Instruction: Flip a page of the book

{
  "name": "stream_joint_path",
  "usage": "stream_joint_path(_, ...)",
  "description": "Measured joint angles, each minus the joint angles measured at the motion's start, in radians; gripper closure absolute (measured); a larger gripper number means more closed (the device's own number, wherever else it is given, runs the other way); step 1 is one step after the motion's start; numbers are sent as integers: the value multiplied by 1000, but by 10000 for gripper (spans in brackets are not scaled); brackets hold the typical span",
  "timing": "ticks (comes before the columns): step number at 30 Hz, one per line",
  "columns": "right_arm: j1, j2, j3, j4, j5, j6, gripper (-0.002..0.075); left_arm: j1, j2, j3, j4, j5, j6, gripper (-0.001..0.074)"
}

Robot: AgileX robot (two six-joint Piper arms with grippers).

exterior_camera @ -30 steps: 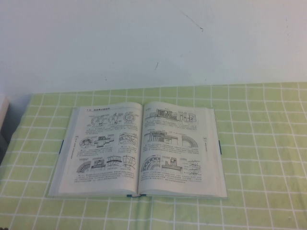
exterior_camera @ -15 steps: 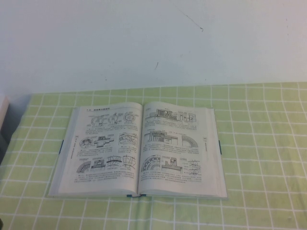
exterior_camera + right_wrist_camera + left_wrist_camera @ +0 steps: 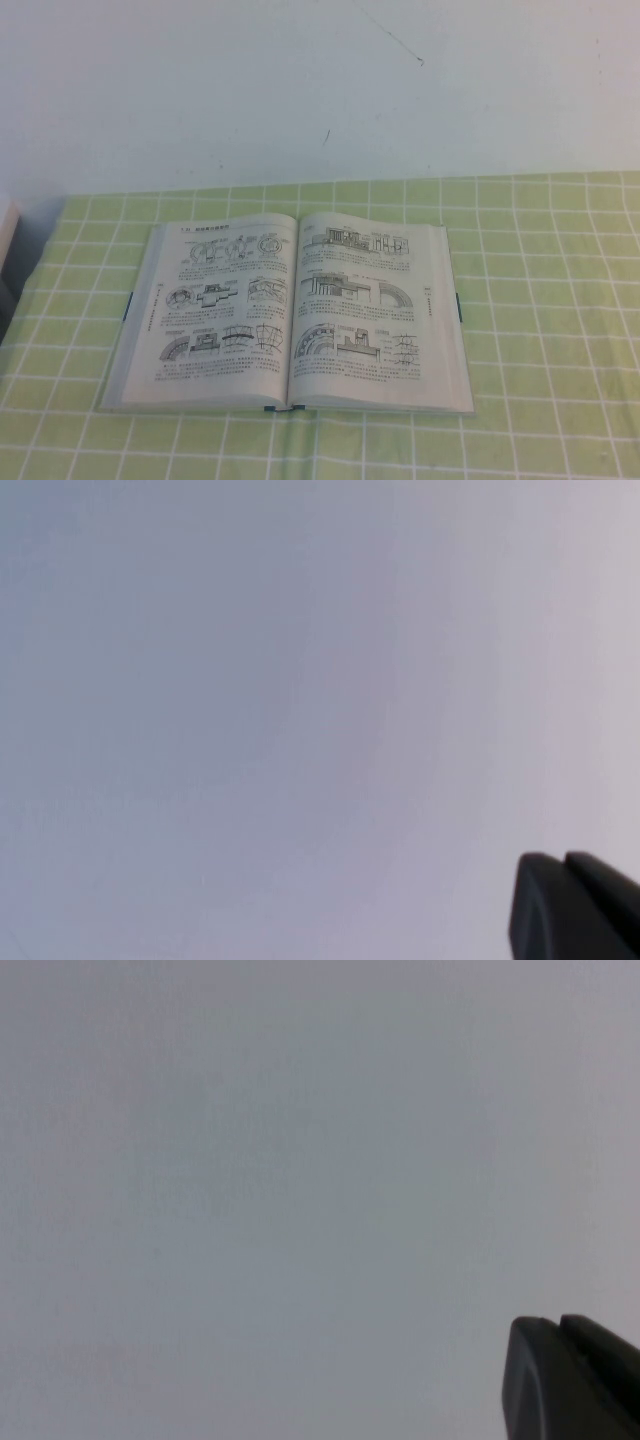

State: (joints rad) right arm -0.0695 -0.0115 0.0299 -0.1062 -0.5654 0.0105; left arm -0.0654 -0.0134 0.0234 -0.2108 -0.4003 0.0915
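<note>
The book [image 3: 290, 315] lies open and flat on the table in the high view, its teal-blue spine edge [image 3: 283, 408] at the near side. The right-hand page [image 3: 365, 310] and the left-hand page [image 3: 215, 310] are white with black line drawings of arches and sections. Neither arm shows in the high view. My left gripper [image 3: 555, 1322] shows only as two dark fingertips pressed together, facing a blank grey surface. My right gripper [image 3: 562, 858] looks the same, tips together before a blank pale surface. Neither wrist view shows the book.
A green cloth with white checks [image 3: 540, 300] covers the table. A white wall [image 3: 300, 90] stands behind it. A pale object [image 3: 6, 235] shows at the far left edge.
</note>
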Motion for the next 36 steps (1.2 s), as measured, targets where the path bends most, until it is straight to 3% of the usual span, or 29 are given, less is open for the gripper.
stream_joint_path(6, 0, 0, 0, 60, -56, -2, 729, 0, 0, 0, -2, -30, -3, 738)
stream_joint_path(11, 0, 0, -8, 82, 9, -2, 729, 0, 0, 0, 8, -36, -53, 738)
stream_joint_path(17, 0, 0, -214, 29, 461, -2, 729, 0, -1, -153, 241, 194, -114, 738)
stream_joint_path(22, 0, 52, -381, 23, 747, -2, 729, 0, 54, -319, 270, 392, -224, 738)
stream_joint_path(26, 0, 177, -501, 124, 983, -26, 729, 0, 181, -408, 239, 570, -350, 738)
stream_joint_path(30, 0, 342, -614, 324, 1193, -254, 729, -2, 321, -498, 133, 713, -384, 738)
stream_joint_path(36, 0, 588, -727, 567, 1324, -526, 729, -24, 558, -577, -66, 787, -213, 738)
